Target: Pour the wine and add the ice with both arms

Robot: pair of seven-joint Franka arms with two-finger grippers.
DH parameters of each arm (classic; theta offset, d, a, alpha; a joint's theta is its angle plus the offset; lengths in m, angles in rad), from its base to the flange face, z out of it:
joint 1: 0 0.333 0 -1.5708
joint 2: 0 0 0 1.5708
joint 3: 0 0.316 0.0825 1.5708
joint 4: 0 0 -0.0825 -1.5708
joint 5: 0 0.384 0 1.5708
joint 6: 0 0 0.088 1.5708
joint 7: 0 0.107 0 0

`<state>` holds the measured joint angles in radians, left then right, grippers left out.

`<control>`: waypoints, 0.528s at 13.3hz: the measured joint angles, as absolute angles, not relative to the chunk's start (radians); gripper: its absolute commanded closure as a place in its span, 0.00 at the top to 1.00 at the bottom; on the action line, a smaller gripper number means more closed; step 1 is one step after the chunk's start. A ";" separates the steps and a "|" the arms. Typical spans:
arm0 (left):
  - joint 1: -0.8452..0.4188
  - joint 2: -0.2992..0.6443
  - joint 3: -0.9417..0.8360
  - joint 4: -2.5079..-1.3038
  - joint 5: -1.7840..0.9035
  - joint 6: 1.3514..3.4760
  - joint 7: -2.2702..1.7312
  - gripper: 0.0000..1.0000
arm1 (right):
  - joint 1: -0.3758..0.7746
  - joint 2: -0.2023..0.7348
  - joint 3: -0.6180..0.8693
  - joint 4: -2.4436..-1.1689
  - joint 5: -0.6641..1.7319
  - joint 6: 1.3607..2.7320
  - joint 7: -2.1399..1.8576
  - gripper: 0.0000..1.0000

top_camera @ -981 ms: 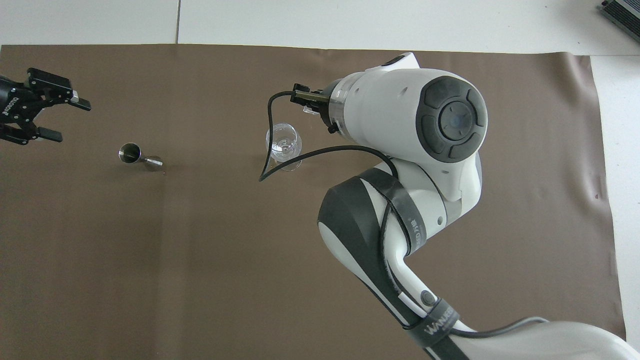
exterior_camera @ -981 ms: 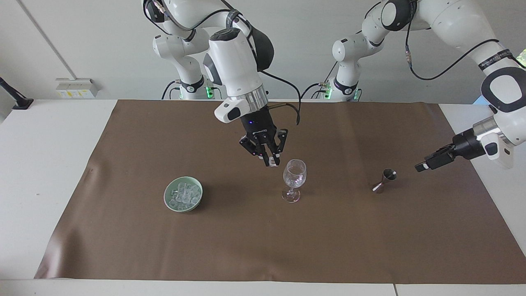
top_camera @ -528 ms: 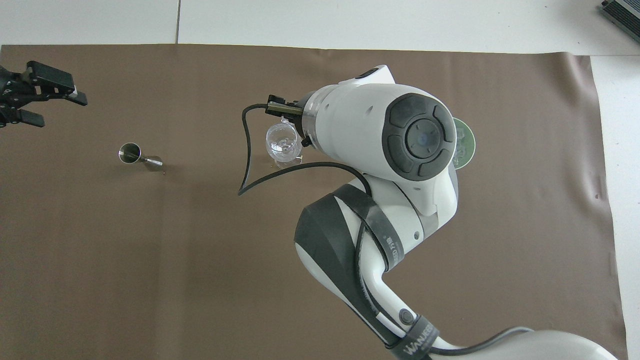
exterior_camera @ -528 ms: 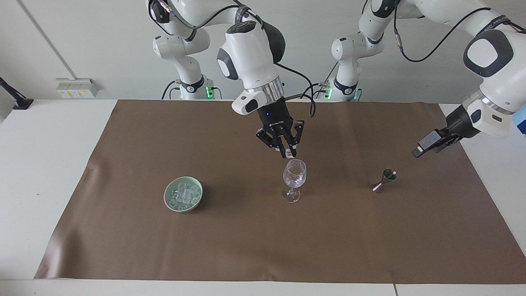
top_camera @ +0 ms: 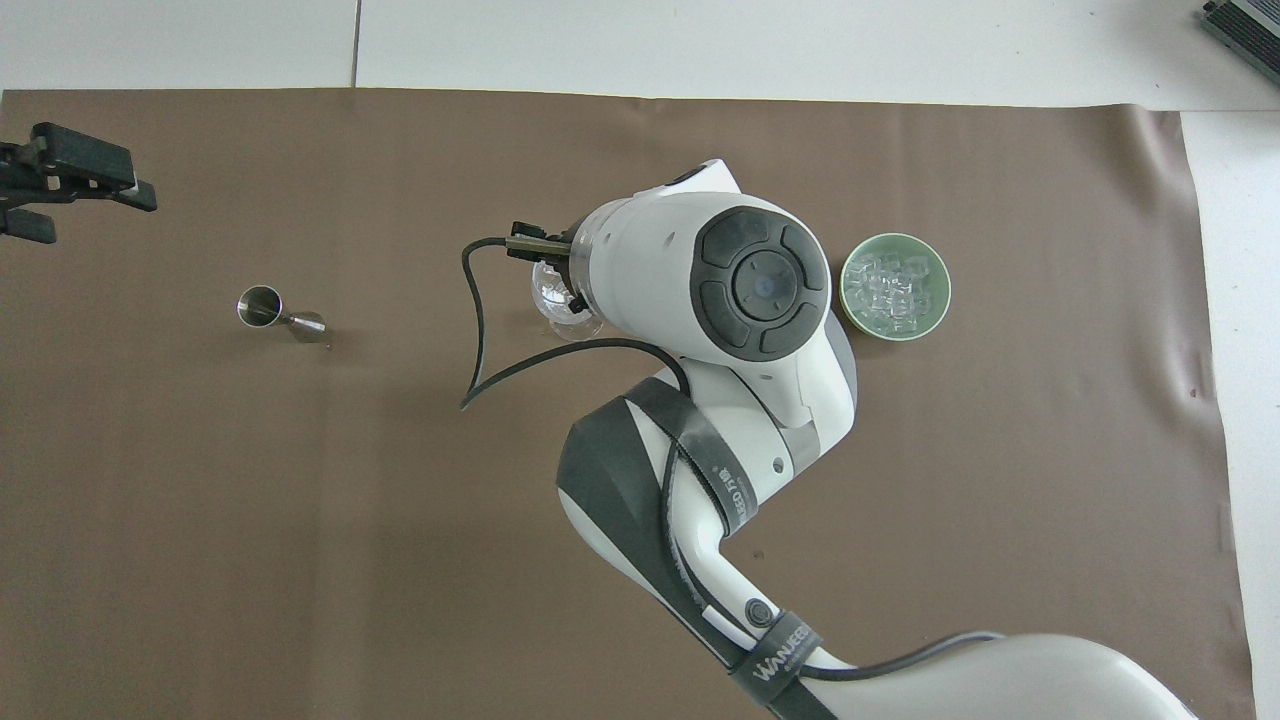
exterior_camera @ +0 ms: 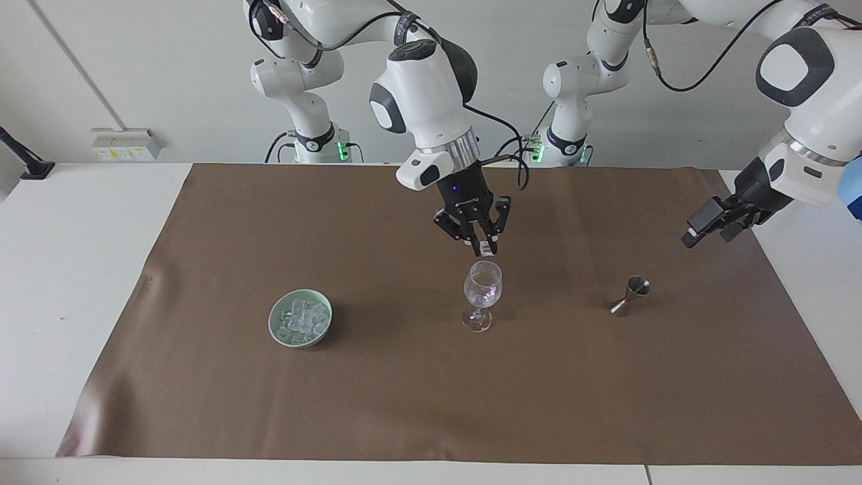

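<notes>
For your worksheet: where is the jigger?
The jigger stands on the brown mat toward the left arm's end, beside the wine glass.

A white desk [exterior_camera: 81,269] carries a wide brown mat [exterior_camera: 404,391] that covers most of its top. A small steel jigger [exterior_camera: 630,295] stands on the mat toward the left arm's end of the desk. On the wall by the right arm's end sits a white socket box [exterior_camera: 124,143], and a dark bracket [exterior_camera: 20,158] rests at the desk's edge near it. A grey device [top_camera: 1245,22] shows at a corner of the overhead view.
</notes>
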<state>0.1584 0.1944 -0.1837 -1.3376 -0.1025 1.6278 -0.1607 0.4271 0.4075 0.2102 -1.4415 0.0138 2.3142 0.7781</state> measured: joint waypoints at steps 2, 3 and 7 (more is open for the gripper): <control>0.148 0.158 -0.184 -1.367 -0.076 1.628 -0.120 1.00 | 0.437 0.414 0.210 -1.443 0.012 2.314 0.778 0.00; 0.148 0.135 -0.184 -1.387 -0.071 1.624 -0.109 1.00 | 0.437 0.416 0.209 -1.447 0.012 2.314 0.778 0.00; 0.095 0.061 -0.179 -1.472 -0.039 1.600 -0.092 1.00 | 0.427 0.419 0.201 -1.469 -0.005 2.314 0.778 0.00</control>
